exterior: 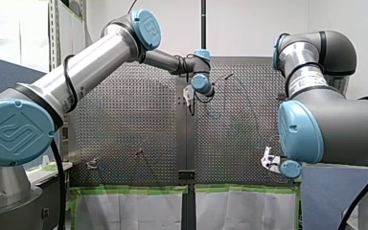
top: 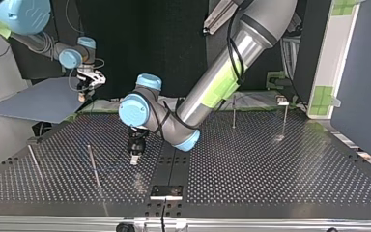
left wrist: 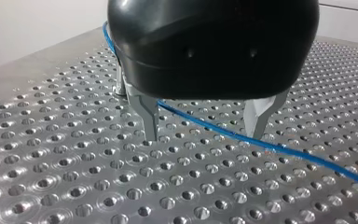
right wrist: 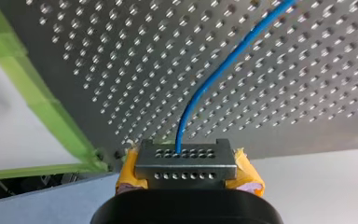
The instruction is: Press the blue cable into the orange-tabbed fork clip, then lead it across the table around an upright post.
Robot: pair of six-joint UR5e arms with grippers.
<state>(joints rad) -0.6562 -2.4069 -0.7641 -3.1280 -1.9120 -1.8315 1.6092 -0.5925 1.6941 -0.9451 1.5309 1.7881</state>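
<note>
Blue cable [left wrist: 242,138] lay along the perforated worktop [left wrist: 74,177] and ran between the metal fingers of my left gripper [left wrist: 204,136]. That gripper stood wide open astride the cable, its tips close to the surface and not pinching it. The straddle looked chosen so the fingers could close on the cable or steer it sideways. My right gripper [right wrist: 186,163], at the worktop's edge by the green tape [right wrist: 51,116], was clamped on a grey block with holes at the cable's end between its yellow pads, probably to anchor that end and keep the run taut. 1 upright post [top: 94,166] stood near my left gripper in the top view. I could not make out the orange-tabbed fork clip, so whether the pressing was done was unclear.
</note>
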